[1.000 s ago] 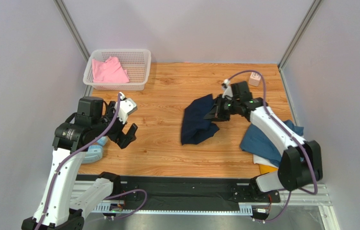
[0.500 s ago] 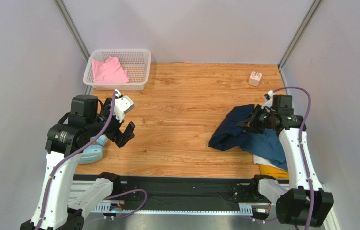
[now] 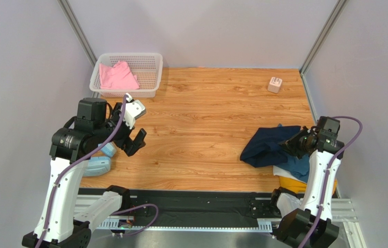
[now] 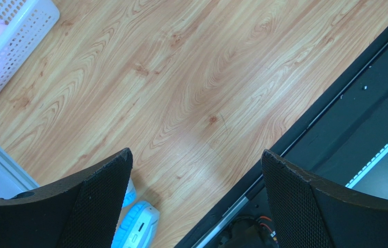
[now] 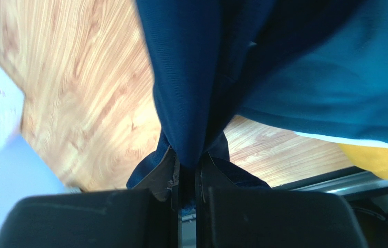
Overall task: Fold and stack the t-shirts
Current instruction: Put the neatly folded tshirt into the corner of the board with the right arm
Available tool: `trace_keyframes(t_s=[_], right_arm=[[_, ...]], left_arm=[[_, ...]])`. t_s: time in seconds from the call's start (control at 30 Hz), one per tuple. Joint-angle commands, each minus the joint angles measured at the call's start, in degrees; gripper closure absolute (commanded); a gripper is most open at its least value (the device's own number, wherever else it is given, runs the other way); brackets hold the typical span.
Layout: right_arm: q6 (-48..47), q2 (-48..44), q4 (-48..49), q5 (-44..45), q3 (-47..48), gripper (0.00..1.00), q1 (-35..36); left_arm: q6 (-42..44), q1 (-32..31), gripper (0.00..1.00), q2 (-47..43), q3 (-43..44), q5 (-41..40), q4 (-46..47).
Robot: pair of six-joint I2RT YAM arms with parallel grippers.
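While the right gripper holds the navy t-shirt at the lower right of the top view, the left gripper hovers at the left. In the left wrist view, its fingers stand apart. In the right wrist view, 2 fingers pinch navy cloth. Next, I judge, it must be laid on the stack of t-shirts.

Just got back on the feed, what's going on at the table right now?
The right pincer is shut on a fold of the dark navy cloth t-shirt, which trails from it onto the wooden table, by the teal blue t-shirt at the right edge. The left pincer hangs open and empty above the table. A pink t-shirt lies in the white plastic basket.
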Motion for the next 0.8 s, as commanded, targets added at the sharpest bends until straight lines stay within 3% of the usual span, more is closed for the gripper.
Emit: trace_keyframes(t_s=[0.0,0.2,0.37,0.43,0.53,0.57,0.67,0.77], right_arm=[[3.26,-1.8,0.28,5.36,1.44,1.0,-4.2],[5.1,-0.83,-1.75,16.16,2.86,1.0,-8.42],[7.04,-0.04,5.71,10.85,-9.52,1.0,-16.06],[6.78,2.68,6.26,5.65,-10.15,0.91,-18.26],[6.51,5.92,5.56,-0.25,-8.05,0.54,-18.53],[7.04,6.64,4.51,-0.95,-7.0,0.35,-18.53],[8.09,8.84,2.66,-3.24,-4.97,0.23,-18.53],[8.01,6.3,0.12,-2.37,1.78,0.19,-18.19]], left_arm=[[2.05,0.25,0.0,0.42,0.77,-0.19,0.15],[2.93,0.25,0.0,1.65,1.99,-0.2,0.06],[3.63,0.25,0.0,2.44,2.88,-0.02,-0.29],[3.72,0.25,0.0,2.18,2.18,0.07,-0.03],[3.99,0.25,0.0,1.57,1.04,-0.11,0.24],[3.99,0.25,0.0,1.48,0.77,-0.19,0.5],[3.72,0.25,0.0,1.04,0.42,-0.28,0.5],[3.55,0.25,0.0,0.6,0.51,-0.37,0.32]])
